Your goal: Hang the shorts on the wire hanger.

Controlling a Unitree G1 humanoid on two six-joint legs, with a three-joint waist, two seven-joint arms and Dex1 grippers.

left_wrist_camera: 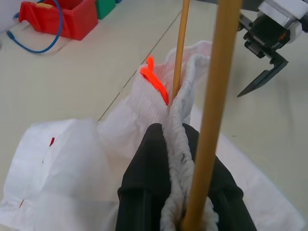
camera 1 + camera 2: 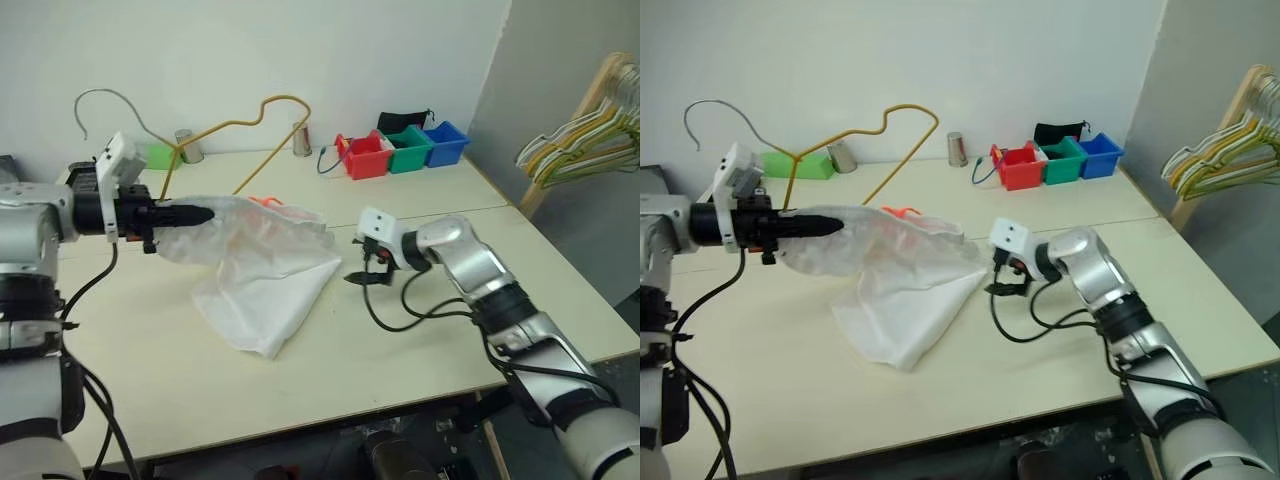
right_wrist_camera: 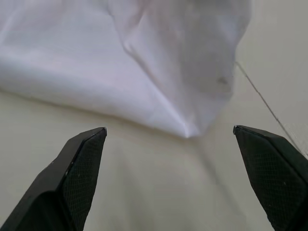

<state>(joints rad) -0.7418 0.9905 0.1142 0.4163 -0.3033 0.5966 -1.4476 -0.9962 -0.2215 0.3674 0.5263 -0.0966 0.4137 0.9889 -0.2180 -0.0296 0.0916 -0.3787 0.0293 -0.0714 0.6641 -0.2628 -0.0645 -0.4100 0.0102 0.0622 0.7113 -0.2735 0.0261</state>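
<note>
Nearest us, the shorts (image 2: 262, 275) are drooping onto the pale surface (image 2: 400, 350), their lower half lying crumpled there. Just right of them, our right tool (image 2: 368, 268) is hovering with its fingers spread wide, gripping nothing. On the left, our left tool (image 2: 190, 214) is pinching the gathered waistband, lifting that edge off the surface. Behind it, the wire hanger (image 2: 245, 135) is rising toward the far wall, its yellow rod running along the clamped fabric. We judge the hanging partly done: one end of the hanger is already inside the waistband, the other still out.

Bare table (image 2: 420, 330) between right claw (image 2: 362, 270) and shorts (image 2: 265, 285).
</note>
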